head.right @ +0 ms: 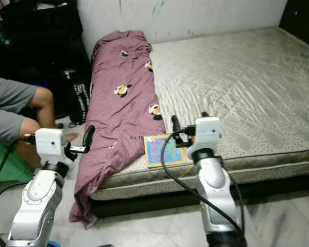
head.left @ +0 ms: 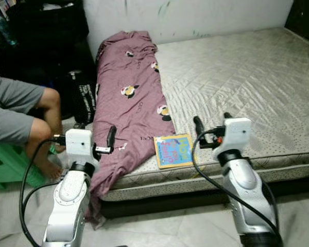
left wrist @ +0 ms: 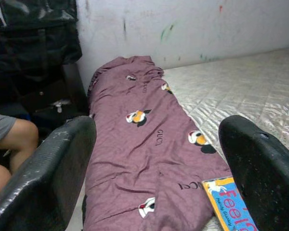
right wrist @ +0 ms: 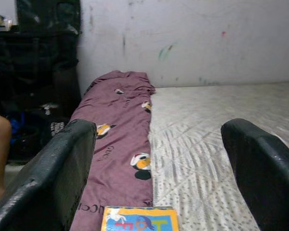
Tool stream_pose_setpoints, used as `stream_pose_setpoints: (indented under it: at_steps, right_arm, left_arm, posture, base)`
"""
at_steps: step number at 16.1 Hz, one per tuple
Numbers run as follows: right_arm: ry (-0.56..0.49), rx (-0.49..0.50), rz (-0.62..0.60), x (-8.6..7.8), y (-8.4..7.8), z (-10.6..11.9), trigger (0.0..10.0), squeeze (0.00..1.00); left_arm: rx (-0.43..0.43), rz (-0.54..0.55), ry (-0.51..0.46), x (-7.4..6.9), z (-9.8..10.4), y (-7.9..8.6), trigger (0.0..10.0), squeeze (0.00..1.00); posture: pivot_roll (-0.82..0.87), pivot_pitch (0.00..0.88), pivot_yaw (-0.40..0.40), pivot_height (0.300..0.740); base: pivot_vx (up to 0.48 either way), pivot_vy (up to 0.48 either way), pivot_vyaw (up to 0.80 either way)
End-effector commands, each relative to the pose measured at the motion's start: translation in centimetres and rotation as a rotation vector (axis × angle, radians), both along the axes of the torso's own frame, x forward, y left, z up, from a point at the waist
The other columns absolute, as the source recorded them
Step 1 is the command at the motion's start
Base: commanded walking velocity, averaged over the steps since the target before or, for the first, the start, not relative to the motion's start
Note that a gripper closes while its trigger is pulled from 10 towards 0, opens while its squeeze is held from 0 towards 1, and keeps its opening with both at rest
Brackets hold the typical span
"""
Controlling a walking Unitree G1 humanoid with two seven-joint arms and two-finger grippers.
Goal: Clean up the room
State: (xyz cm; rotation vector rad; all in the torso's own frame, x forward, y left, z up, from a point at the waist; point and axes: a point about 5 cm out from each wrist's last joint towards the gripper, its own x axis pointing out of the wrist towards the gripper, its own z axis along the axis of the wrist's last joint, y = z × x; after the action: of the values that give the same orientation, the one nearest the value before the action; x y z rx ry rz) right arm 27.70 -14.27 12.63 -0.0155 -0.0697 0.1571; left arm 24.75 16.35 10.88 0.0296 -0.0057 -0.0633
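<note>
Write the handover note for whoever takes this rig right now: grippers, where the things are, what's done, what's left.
Left gripper: open, empty, raised over the near end of the maroon blanket.
Right gripper: open, empty, raised above the mattress, just right of the children's book.
Things: the blanket lies bunched in a long strip down the mattress's left side, its near end hanging over the edge toward the floor. The book lies flat at the mattress's near edge, beside the blanket.
A person sits on a green stool to the left.
Done: nothing visibly tidied.
Left: pick up the book, deal with the blanket.
</note>
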Motion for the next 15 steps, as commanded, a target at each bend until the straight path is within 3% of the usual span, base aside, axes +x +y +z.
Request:
stream_pose_setpoints:
  at_steps: [1, 7, 11, 15]
  right_arm:
    - [-0.004, 0.000, 0.041, 0.5, 0.7, 0.1, 10.0, 0.00]
    - [0.032, -0.004, 0.205, 2.0, 3.3, -0.4, 10.0, 0.00]
    - [0.034, 0.009, 0.231, 2.3, 4.3, -0.5, 10.0, 0.00]
    - [0.027, 0.015, 0.192, 2.2, 3.7, -0.6, 10.0, 0.00]
  left_arm:
    - [0.010, 0.042, -0.008, -0.3, 0.0, 0.6, 10.0, 0.00]
    - [0.002, 0.210, -0.018, -2.2, -0.4, 2.2, 10.0, 0.00]
    - [0.013, 0.240, -0.015, -2.3, -0.4, 3.0, 10.0, 0.00]
    - [0.021, 0.169, -0.036, -1.9, 0.0, 2.7, 10.0, 0.00]
  posture:
    - [-0.05, 0.000, 0.041, 0.740]
    - [0.07, 0.000, -0.099, 0.740]
    - [0.07, 0.000, -0.097, 0.740]
    - [0.04, 0.000, -0.063, 0.740]
  base:
    - [0.000, 0.000, 0.00]
    - [0.000, 0.000, 0.00]
    - [0.000, 0.000, 0.00]
    - [0.137, 0.000, 0.00]
